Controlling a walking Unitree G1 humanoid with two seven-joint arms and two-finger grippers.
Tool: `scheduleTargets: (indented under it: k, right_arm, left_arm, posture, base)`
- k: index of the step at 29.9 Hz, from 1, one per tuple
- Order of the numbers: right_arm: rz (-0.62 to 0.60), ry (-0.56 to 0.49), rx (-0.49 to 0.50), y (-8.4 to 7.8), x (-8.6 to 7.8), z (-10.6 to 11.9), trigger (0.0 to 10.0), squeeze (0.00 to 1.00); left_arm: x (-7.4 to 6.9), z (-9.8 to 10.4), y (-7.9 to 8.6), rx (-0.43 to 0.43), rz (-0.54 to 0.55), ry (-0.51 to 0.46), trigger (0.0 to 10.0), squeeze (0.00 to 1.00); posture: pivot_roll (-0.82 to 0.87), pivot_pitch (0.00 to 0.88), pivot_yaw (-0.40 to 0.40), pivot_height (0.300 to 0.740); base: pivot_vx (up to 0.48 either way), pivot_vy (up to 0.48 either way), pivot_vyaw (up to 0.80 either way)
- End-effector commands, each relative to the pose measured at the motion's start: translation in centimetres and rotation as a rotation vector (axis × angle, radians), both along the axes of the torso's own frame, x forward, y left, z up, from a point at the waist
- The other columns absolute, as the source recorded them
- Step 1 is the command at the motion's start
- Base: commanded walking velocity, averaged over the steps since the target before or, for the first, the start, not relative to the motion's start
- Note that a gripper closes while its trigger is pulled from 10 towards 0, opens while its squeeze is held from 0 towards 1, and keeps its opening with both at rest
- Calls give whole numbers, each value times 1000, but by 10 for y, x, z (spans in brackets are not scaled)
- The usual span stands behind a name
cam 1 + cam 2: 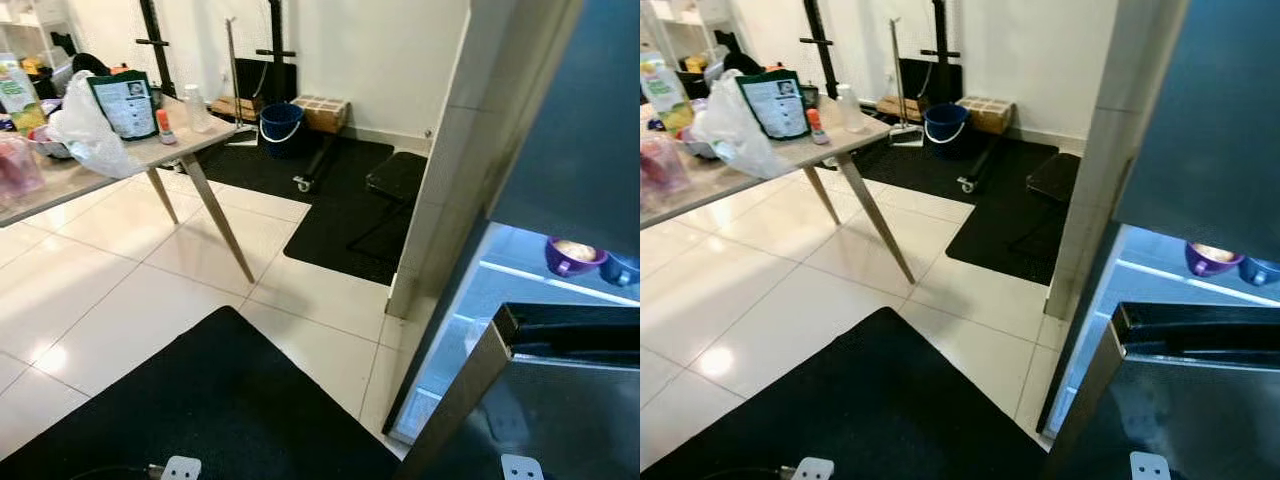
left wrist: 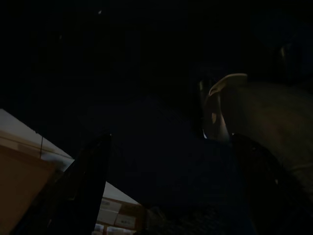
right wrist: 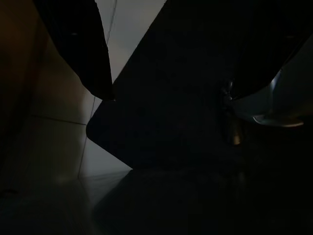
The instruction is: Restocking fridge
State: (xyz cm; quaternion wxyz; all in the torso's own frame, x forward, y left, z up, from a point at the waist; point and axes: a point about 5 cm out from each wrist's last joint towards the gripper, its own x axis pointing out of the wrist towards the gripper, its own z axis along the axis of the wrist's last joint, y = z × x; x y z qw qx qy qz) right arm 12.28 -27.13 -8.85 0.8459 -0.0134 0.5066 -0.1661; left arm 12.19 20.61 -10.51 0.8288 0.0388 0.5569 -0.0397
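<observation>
The fridge (image 1: 575,110) stands at the right with a door (image 1: 560,400) swung open and its inside lit. A purple bowl (image 1: 573,255) and a blue bowl (image 1: 622,268) sit on a lit shelf. At the left, a table (image 1: 150,155) carries a white plastic bag (image 1: 85,125), a green pouch (image 1: 125,103), a small orange-capped bottle (image 1: 165,127), a clear bottle (image 1: 197,108) and a juice carton (image 1: 20,92). My left gripper (image 2: 171,186) hangs in the dark, open and holding nothing. My right gripper (image 3: 186,63) is open over the floor and the mat.
A black mat (image 1: 220,400) lies on the white tiles just before me. More black mats (image 1: 340,220), a blue bucket (image 1: 281,126) and a cardboard box (image 1: 322,112) lie by the far wall. A beige pillar (image 1: 445,170) borders the fridge.
</observation>
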Motion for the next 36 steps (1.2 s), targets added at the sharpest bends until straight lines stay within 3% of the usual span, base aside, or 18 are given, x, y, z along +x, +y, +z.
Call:
scheduleTargets:
  k: [1,3,7,10,13,14,23,31,35,36]
  right_arm:
    - [-57,-70,-12,-7,8,6,10000,0]
    - [-82,-117,-5,-9,15,10,10000,0]
    - [-157,-317,12,-20,48,30,10000,0]
    - [-159,-402,6,-25,67,43,10000,0]
    - [-153,-441,1,-27,77,50,10000,0]
    - [-138,-503,-3,-29,95,63,10000,0]
    - [-98,-654,-1,-26,133,93,10000,0]
    - [-63,-706,7,-21,150,106,10000,0]
    - [-36,-611,3,-17,139,91,10000,0]
    - [-16,-508,1,-14,122,74,10000,0]
  left_arm:
    - [-4,-2,-3,-3,-19,20,10000,0]
    - [-4,-2,-3,-5,-22,21,10000,0]
    - [-7,-3,-4,-6,-33,29,10000,0]
    - [-7,-3,-4,-6,-37,31,10000,0]
    - [-8,-3,-4,-6,-37,34,10000,0]
    - [-8,-3,-4,-6,-38,33,10000,0]
    - [-9,-4,-7,-12,-46,36,10000,0]
    - [-10,-4,-6,-10,-45,38,10000,0]
    - [-11,-4,-6,-10,-43,40,10000,0]
    - [-11,-4,-6,-12,-42,41,10000,0]
  posture:
    - [69,0,2,740]
    - [69,0,2,740]
    - [66,0,5,740]
    - [65,0,3,740]
    - [66,0,2,740]
    - [66,0,0,740]
    - [73,0,-4,740]
    - [79,0,-6,740]
    - [80,0,-9,740]
    - [80,0,-10,740]
  base:
    - [0,0,0]
    - [0,0,0]
    - [0,0,0]
    - [0,0,0]
    - [0,0,0]
    - [0,0,0]
    - [0,0,0]
    - [0,0,0]
    - [0,0,0]
    - [0,0,0]
